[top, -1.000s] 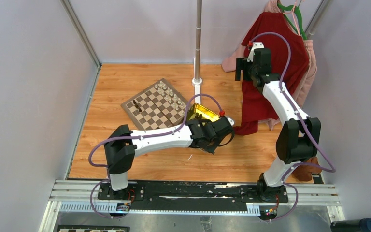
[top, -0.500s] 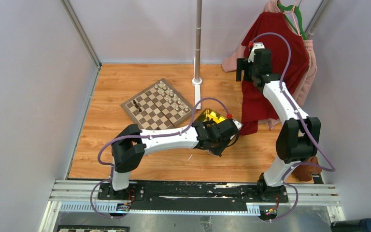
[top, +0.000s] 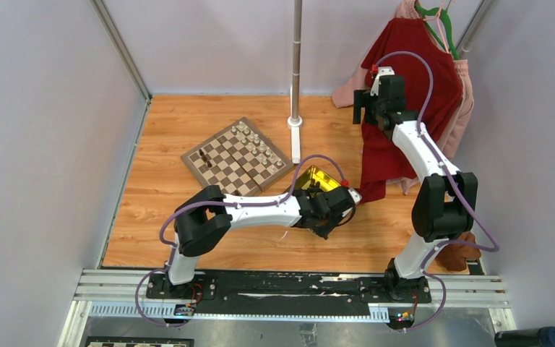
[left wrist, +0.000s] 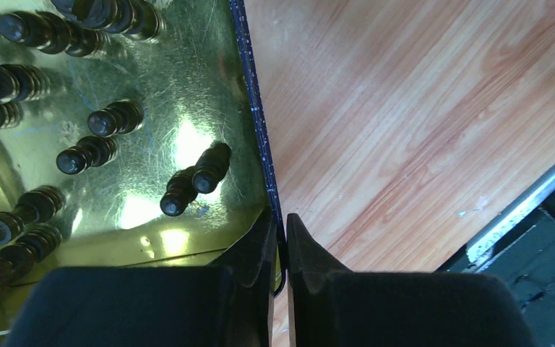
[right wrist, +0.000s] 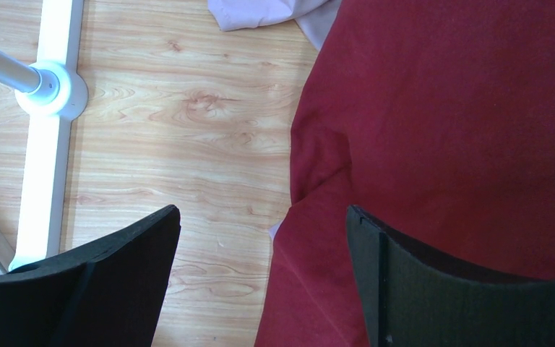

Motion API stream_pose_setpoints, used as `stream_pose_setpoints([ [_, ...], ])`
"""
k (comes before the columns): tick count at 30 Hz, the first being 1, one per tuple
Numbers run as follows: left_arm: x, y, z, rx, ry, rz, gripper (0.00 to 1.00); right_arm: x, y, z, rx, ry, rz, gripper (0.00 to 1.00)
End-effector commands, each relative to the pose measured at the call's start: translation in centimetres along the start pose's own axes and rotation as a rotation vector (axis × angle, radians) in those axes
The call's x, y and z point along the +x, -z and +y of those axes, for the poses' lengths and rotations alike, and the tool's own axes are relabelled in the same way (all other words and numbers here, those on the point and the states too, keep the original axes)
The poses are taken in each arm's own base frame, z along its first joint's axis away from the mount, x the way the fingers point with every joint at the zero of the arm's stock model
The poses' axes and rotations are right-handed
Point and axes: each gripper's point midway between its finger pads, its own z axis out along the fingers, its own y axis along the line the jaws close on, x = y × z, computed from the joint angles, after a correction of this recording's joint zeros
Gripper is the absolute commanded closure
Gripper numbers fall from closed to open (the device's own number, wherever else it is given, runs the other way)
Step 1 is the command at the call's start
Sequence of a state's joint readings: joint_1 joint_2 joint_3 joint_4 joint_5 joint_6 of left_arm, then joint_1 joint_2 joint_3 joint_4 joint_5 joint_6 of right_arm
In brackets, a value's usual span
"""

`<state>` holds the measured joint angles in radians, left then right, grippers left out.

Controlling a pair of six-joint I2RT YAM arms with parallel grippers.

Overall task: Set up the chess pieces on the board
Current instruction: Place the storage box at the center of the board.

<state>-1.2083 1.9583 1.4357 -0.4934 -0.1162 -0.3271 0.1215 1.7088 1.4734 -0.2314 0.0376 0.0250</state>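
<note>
Chess pieces [left wrist: 188,181], dark ones, lie in the yellow tray [left wrist: 188,79] just right of the board [top: 224,170]. Left end effector [left wrist: 280,220] is clamped on the tray's rim, seemingly repositioning it; right end effector [right wrist: 260,217] hangs wide apart over a red garment [right wrist: 462,108]. Next: release, then pinch one piece.

From above, the left arm [top: 260,210] covers the near half of the yellow tray [top: 315,176], and the chess pieces [top: 254,144] on the board [top: 224,173] are too small to tell by kind. In the left wrist view, dark pieces [left wrist: 32,32] run off the top and left edges
</note>
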Motion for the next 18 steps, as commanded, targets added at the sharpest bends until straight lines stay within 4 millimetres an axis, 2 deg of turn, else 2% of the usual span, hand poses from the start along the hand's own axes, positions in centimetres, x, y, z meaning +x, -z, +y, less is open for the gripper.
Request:
stream_pose_setpoints([
  [1,0.0,-1.0,0.4,-0.031,-0.052,-0.025,1.00,1.0,-0.3,-0.9,0.022,0.005,0.019,0.12],
  [13,1.1,-2.1,2.2,-0.003,0.012,0.029,0.99,1.2,-0.2,-0.6,0.008,-0.001,0.023,0.12],
  [16,1.1,-1.9,2.4,0.017,0.034,0.023,0.92,1.2,-0.1,-0.6,0.004,-0.002,0.022,0.12],
  [18,0.9,-1.6,2.6,0.017,0.043,0.004,0.80,1.2,-0.1,-0.5,0.002,-0.004,0.021,0.12],
])
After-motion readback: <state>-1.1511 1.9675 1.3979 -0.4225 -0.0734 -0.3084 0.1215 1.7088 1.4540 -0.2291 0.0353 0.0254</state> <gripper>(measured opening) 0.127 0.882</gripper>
